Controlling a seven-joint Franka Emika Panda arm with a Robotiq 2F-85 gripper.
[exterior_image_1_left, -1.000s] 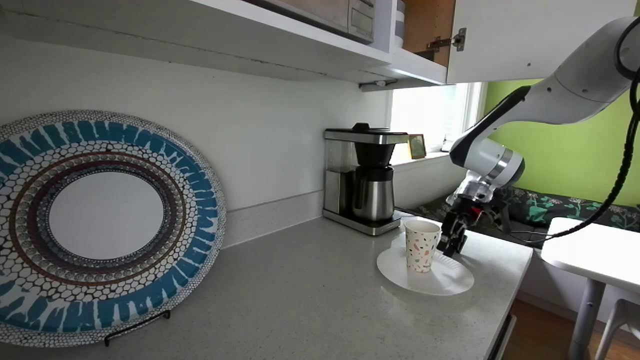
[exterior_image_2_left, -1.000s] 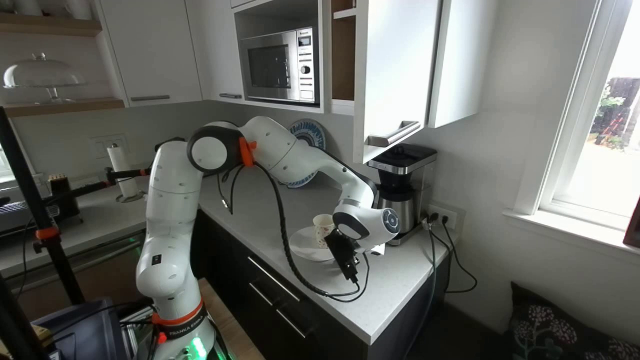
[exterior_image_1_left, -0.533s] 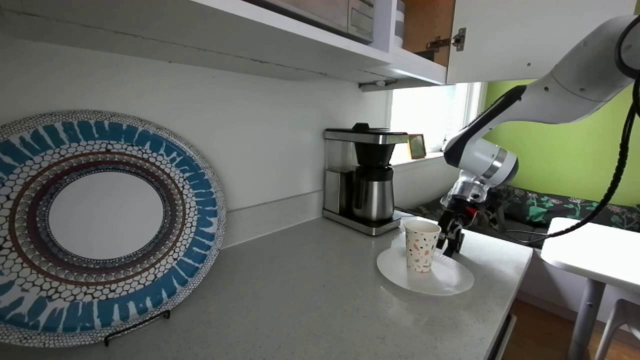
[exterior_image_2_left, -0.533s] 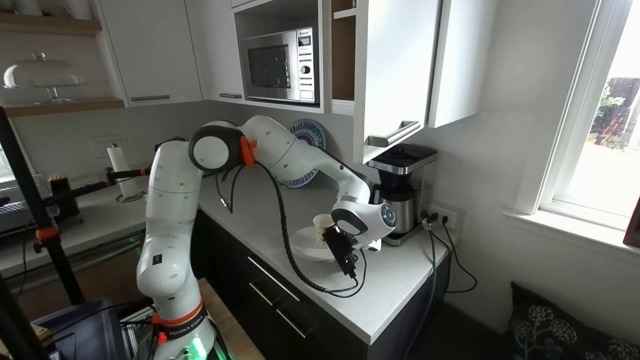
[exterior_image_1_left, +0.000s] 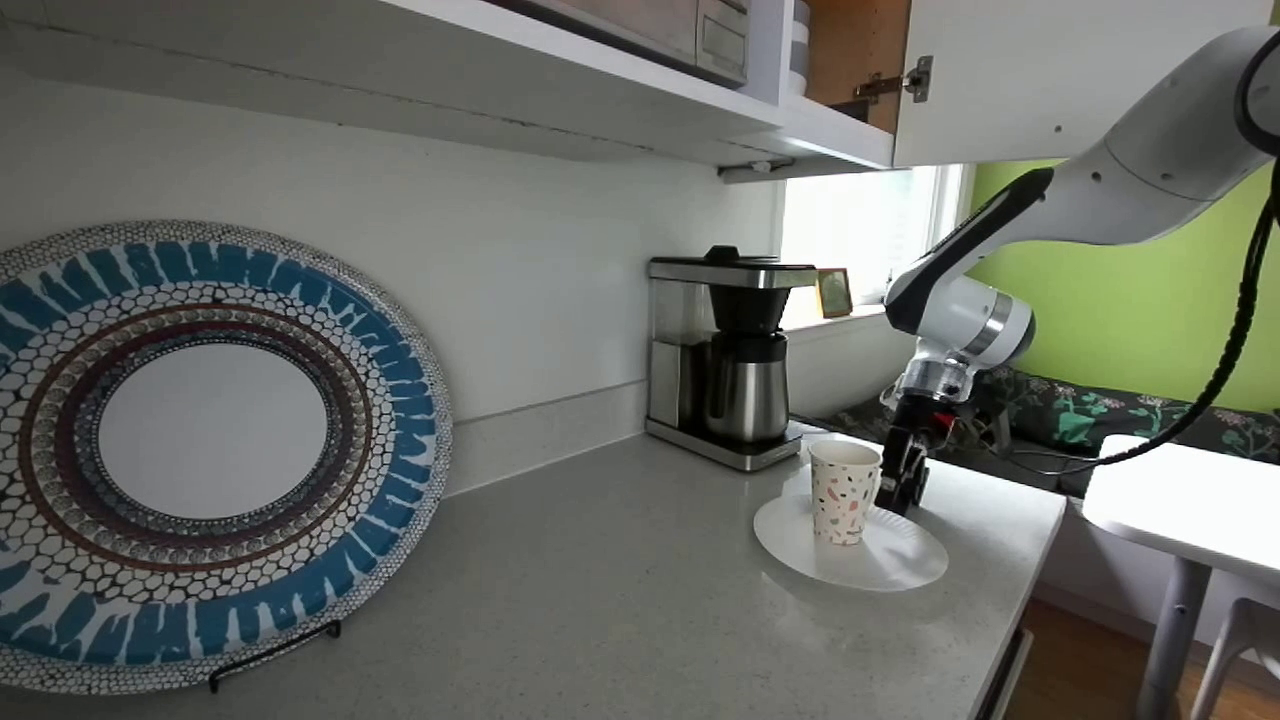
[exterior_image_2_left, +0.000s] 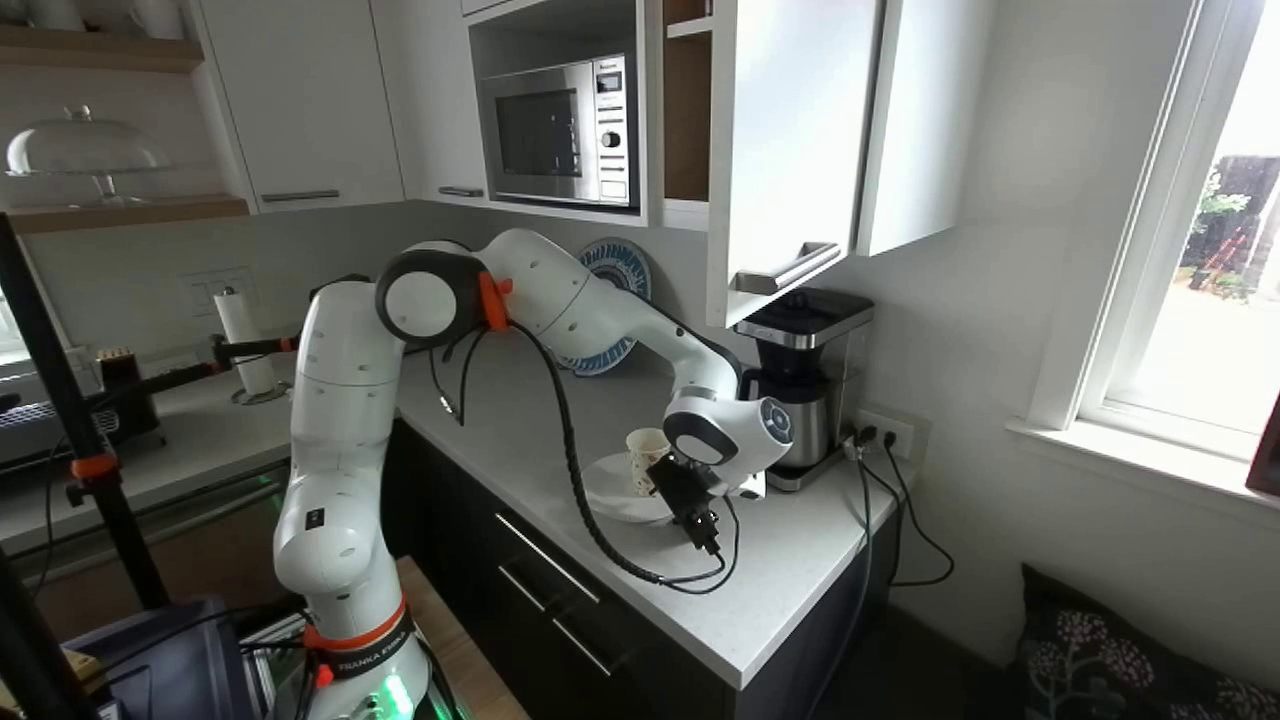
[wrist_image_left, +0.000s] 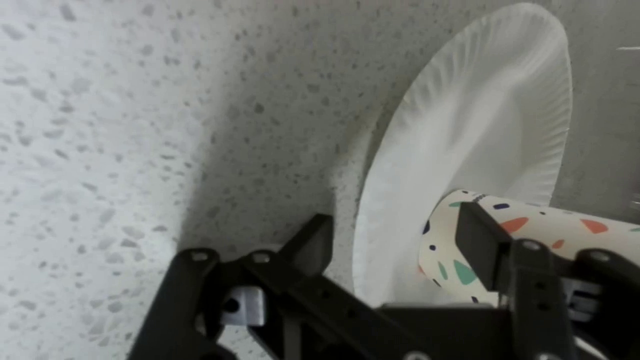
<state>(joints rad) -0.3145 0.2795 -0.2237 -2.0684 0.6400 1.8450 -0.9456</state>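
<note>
Wrist view: gripper (wrist_image_left: 395, 240), fingers apart, by edge of paper plate (wrist_image_left: 445, 145), nothing clamped. Patterned cup (exterior_image_1_left: 843, 495) upright on plate, one finger close beside it, contact unclear. Likely risk: sideways finger nudge tipping cup or dragging plate.

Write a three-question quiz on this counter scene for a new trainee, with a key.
1. What does the speckled paper cup stand on?
2. True or false: the wrist view shows the jaws fully shut.
3. Choose: the carafe in the coffee maker looks (a) red, (b) silver, (c) green.

Key:
1. A white paper plate.
2. False; they stand apart.
3. (b).
</note>
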